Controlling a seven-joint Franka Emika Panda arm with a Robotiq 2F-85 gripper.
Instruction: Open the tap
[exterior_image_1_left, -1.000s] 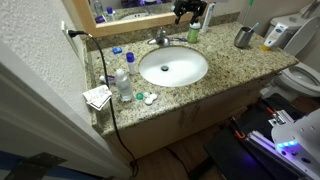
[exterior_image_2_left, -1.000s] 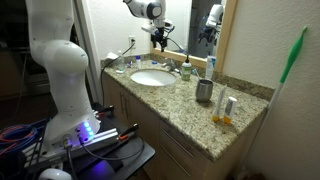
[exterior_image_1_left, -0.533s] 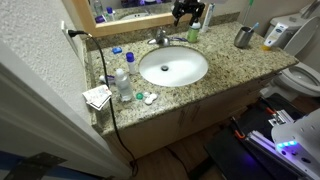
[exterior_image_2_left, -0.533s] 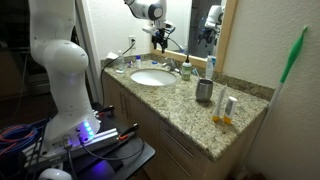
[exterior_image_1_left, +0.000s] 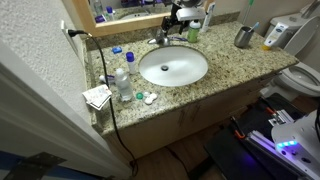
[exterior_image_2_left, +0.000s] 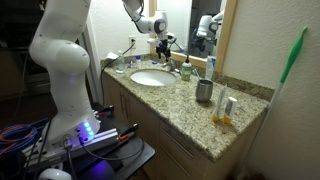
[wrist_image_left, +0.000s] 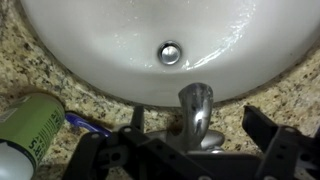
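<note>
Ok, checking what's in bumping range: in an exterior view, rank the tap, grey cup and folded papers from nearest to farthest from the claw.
1. tap: just below the claw, behind the basin.
2. grey cup: farther along the back edge of the counter.
3. folded papers: at the front corner, across the basin.

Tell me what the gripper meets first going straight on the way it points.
Most likely the tap: its chrome spout lies dead ahead of the open gripper, though depth is unclear.
</note>
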